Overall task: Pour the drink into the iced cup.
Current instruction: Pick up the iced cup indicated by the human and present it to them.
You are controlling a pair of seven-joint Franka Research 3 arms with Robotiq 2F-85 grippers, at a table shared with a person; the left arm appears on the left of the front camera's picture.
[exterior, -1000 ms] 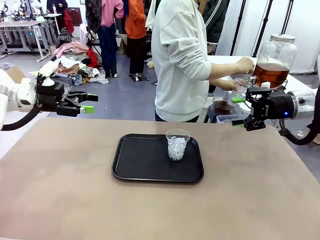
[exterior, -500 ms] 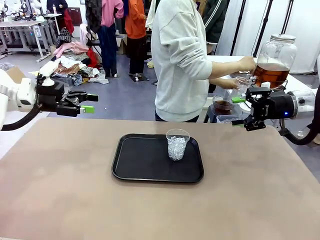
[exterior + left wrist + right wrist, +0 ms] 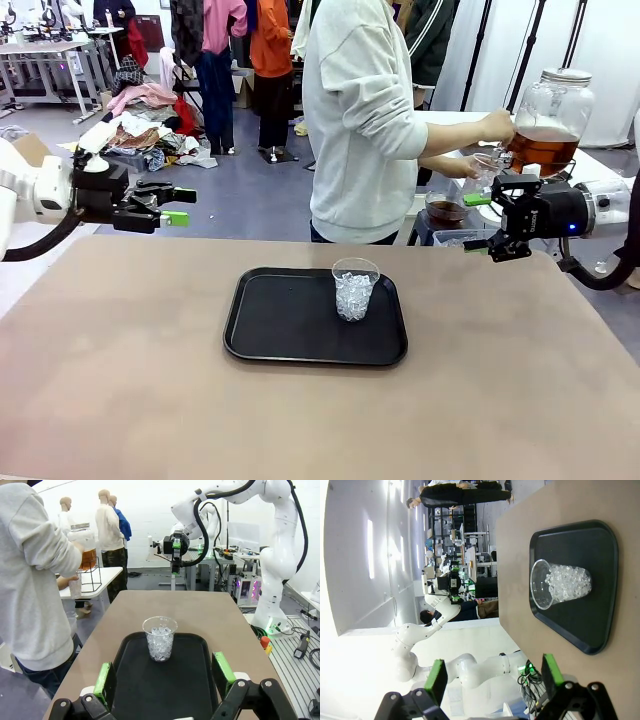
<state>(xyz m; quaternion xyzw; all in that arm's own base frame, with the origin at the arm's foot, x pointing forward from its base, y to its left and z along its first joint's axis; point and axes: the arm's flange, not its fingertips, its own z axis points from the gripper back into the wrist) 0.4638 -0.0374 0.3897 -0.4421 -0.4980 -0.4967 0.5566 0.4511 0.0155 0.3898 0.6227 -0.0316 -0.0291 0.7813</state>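
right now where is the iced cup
In the front view the iced cup stands upright on the black tray, near its far right corner, at the middle of the table.

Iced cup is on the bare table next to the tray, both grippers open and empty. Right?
Not quite. The cup stands on the tray, near its far right corner, not beside it; the front view shows it. The left gripper and right gripper do have open, empty jaws.
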